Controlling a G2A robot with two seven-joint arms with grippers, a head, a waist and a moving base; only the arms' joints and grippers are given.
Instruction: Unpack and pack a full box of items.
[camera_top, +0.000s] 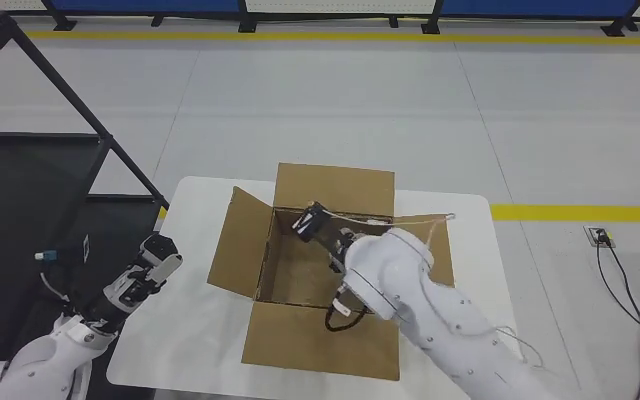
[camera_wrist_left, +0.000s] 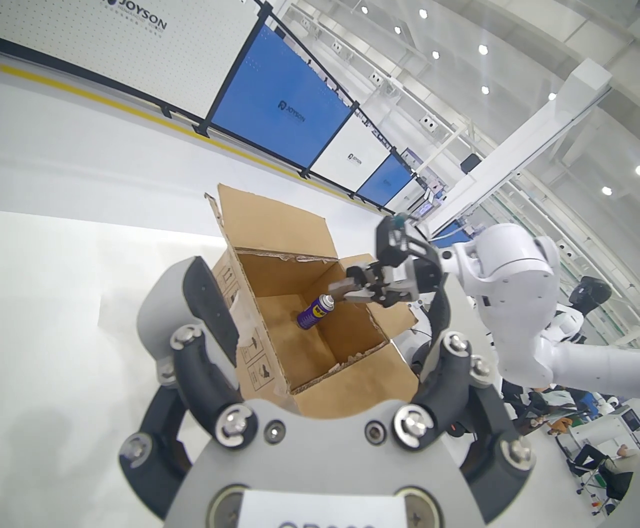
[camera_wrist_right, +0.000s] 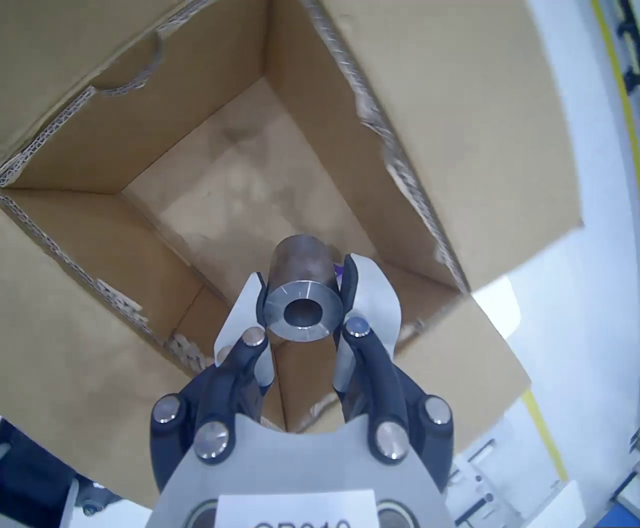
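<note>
An open cardboard box (camera_top: 335, 186) stands in the middle of the white table (camera_top: 200, 330). My right gripper (camera_top: 313, 222) hangs over the box's far side, shut on a hollow grey metal cylinder (camera_wrist_right: 303, 299) above the box floor (camera_wrist_right: 240, 185). Seen from the left wrist, the right gripper (camera_wrist_left: 350, 291) holds the cylinder (camera_wrist_left: 339, 290) just above a blue spray can (camera_wrist_left: 315, 312) standing inside the box (camera_wrist_left: 280, 225). My left gripper (camera_top: 160, 262) is open and holds nothing, high over the table's left edge, its fingers (camera_wrist_left: 210, 300) pointing at the box.
All of the box's flaps are folded outward, one toward the left arm (camera_top: 235, 245). A black metal frame (camera_top: 70, 100) and a dark surface (camera_top: 50, 220) stand beside the table's left. Bare tabletop lies between the left gripper and the box.
</note>
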